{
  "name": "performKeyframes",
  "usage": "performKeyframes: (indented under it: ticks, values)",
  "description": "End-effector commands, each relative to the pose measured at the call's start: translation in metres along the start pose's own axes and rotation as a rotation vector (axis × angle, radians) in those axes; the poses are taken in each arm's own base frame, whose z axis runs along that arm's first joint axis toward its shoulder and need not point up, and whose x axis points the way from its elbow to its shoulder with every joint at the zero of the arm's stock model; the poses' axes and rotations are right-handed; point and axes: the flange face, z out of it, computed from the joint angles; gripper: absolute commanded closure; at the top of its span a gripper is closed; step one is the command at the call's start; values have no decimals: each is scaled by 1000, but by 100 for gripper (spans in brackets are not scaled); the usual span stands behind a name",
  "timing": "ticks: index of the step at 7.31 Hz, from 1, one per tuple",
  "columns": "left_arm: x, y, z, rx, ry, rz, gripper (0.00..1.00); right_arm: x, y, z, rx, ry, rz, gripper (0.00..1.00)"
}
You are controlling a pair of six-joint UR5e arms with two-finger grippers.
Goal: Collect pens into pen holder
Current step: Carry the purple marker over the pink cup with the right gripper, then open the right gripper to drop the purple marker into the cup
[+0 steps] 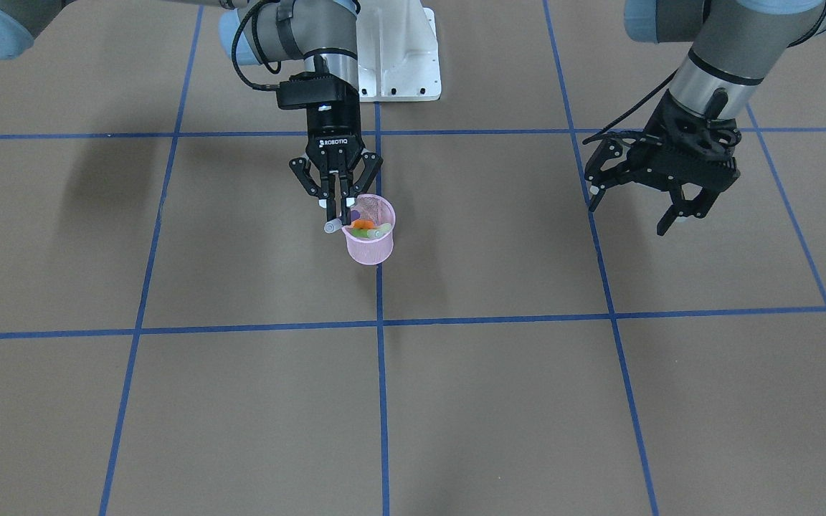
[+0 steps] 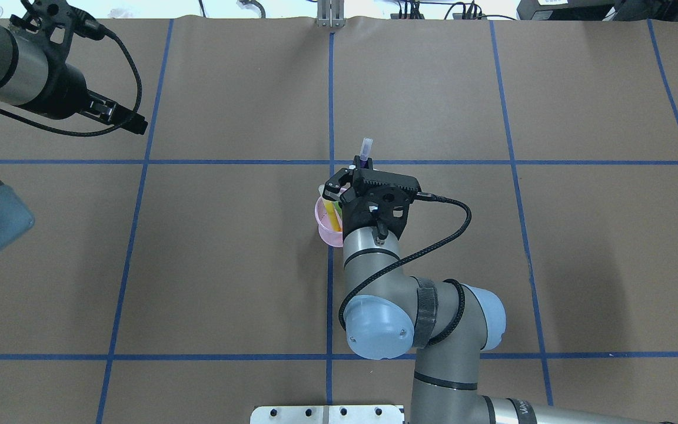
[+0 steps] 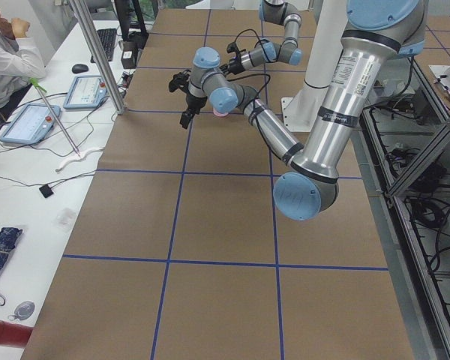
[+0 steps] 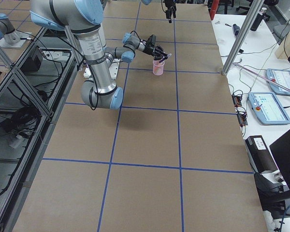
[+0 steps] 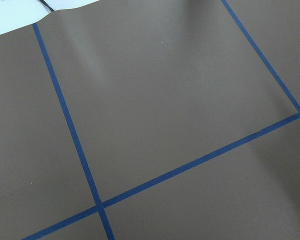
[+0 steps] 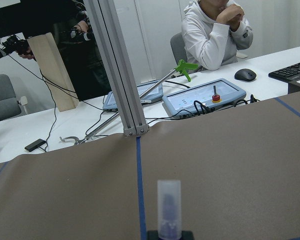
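Two fingers of the right gripper (image 1: 338,206) are pinched on the purple pen (image 1: 330,227). Its whitish cap juts past the rim of the pen holder (image 1: 370,247), which stands on the middle tape line. An orange pen (image 1: 368,224) and a green pen (image 1: 364,233) lie inside the cup. The left gripper (image 1: 628,213) hangs well apart from the cup, fingers spread wide and holding nothing. Blue tape lines (image 1: 382,401) cross the brown table (image 1: 492,401). The right arm reaches down from the base, wrist aimed at a shallow slant at the cup.

From overhead, the right gripper covers part of the cup and a yellow pen (image 2: 333,213) leans inside. The purple pen's cap points away from the robot. The left arm is raised over the far left corner.

The right wrist view shows the capped pen at bottom centre. Beyond the table edge are a metal post (image 6: 117,75), tablets (image 6: 205,97) and a seated person (image 6: 215,30) at a white desk (image 6: 50,135).

The left wrist view shows only table and tape.
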Motion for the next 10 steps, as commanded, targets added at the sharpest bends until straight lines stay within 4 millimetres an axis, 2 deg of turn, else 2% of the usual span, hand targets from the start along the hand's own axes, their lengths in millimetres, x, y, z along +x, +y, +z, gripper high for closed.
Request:
performKeyframes:
  ticks: [1,2,5,6,7,8,9,10]
  values:
    - [0,0,2,-3,1,2,0,-5,4,1,17,3,-25,56]
    - [1,-2,3,-3,0,2,0,-17,3,-2,12,-7,-15,2]
    - [0,-3,6,-7,-3,-1,0,-33,-9,-6,-53,-39,-10,1]
    - [-1,-2,6,-8,-4,-2,0,-30,-30,4,-165,-53,-1,1]
    - [-2,-2,8,-12,-6,-5,0,-21,-51,24,-290,-55,5,1]
    - [-3,-1,9,-14,-8,-27,0,-6,-72,46,-384,-53,-32,1]
    - [-6,1,10,-16,-14,-134,0,12,-96,70,-488,10,-71,1]
    - [-6,2,9,-14,-15,-180,0,32,-133,84,-598,44,-113,1]
